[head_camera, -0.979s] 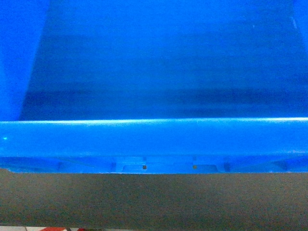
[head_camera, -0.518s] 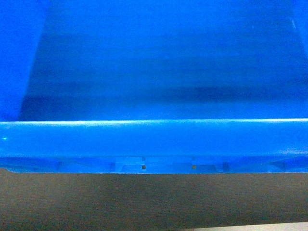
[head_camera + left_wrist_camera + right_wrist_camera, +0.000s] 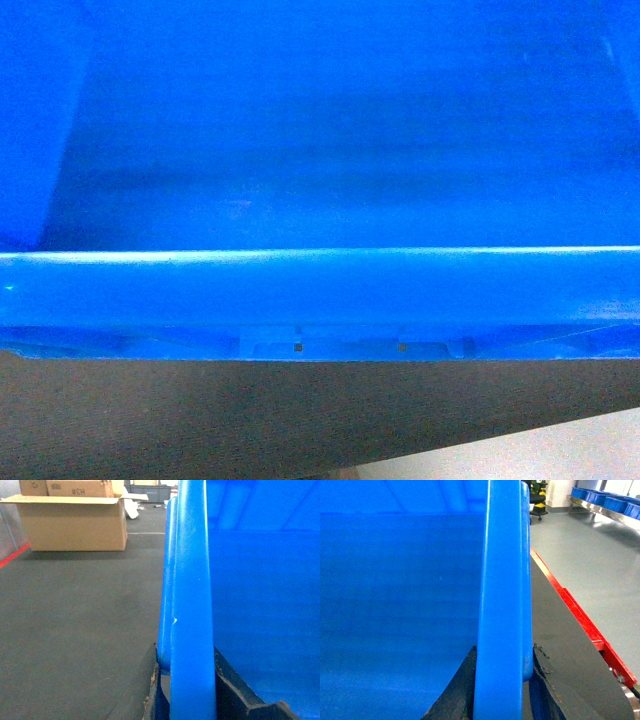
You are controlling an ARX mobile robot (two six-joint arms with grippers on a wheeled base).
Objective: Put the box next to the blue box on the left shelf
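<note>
Head view filled by large bright blue plastic box, thick rolled rim across frame, dark floor below. Left claw pinched on box's left rim; cardboard carton seen beyond. Right claw pinched on right rim; red floor strip alongside. Box held off floor.

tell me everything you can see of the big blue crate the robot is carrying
The box is bright blue, glossy plastic, open-topped, with a thick rolled rim. It fills the head view, near wall across the frame, dark floor below. Its inside shows no contents. The left gripper clamps one side rim, the right gripper the opposite rim, dark jaws pressed on either side of each. Whether anything supports it underneath is not visible.
</note>
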